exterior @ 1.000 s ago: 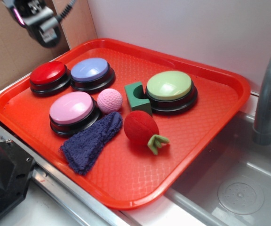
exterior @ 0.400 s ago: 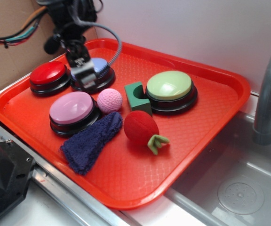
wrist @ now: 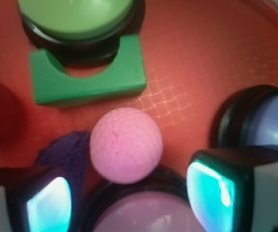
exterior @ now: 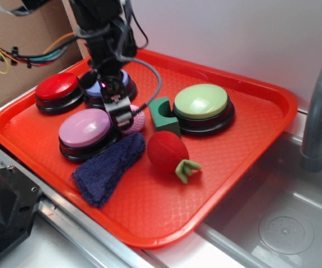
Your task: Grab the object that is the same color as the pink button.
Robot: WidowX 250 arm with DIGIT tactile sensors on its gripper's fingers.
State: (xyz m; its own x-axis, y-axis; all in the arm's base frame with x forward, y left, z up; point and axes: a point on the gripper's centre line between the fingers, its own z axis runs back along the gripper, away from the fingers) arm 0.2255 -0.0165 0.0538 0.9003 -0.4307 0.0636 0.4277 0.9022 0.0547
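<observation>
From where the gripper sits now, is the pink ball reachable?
Probably yes. The gripper is open right above the pink ball, nothing covering it, though the pink button and green block crowd it.

red tray [exterior: 250, 145] holds buttons, balls, cloth.

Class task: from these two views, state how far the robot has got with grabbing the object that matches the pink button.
Done: the tool is above the small pink ball, which lies beside the pink button. In hand: lining up; the wrist view shows both fingers open, on either side of the ball and short of it. Left: lowering, closing on the ball and lifting it off the red tray.
</observation>
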